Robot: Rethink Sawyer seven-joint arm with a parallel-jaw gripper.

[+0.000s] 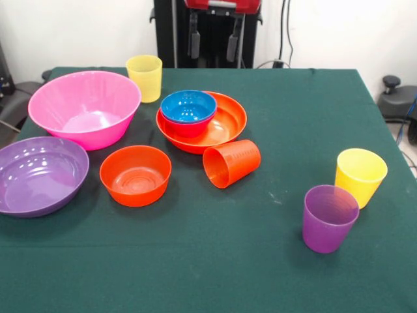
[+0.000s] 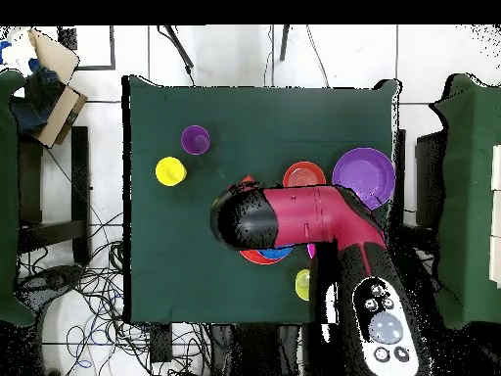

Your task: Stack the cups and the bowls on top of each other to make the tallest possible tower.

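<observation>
The big pink bowl [image 1: 85,107] stands at the back left, empty. The wide purple bowl [image 1: 39,175] and the small orange bowl [image 1: 135,175] sit in front of it. The blue bowl [image 1: 188,107] nests in the red bowl [image 1: 189,127], inside the wide orange bowl [image 1: 225,127]. The orange cup [image 1: 231,163] lies on its side beside them. One yellow cup [image 1: 144,77] stands at the back. The other yellow cup [image 1: 360,176] and the purple cup [image 1: 329,218] stand at the right. My gripper [image 1: 214,40] hangs open and empty at the top, above the table.
The green cloth covers the table [image 1: 273,111]. In the overhead view my arm [image 2: 294,217] hides the middle bowls; the purple cup [image 2: 196,139], a yellow cup [image 2: 170,171] and the purple bowl [image 2: 364,176] show around it. Chairs stand beside the table.
</observation>
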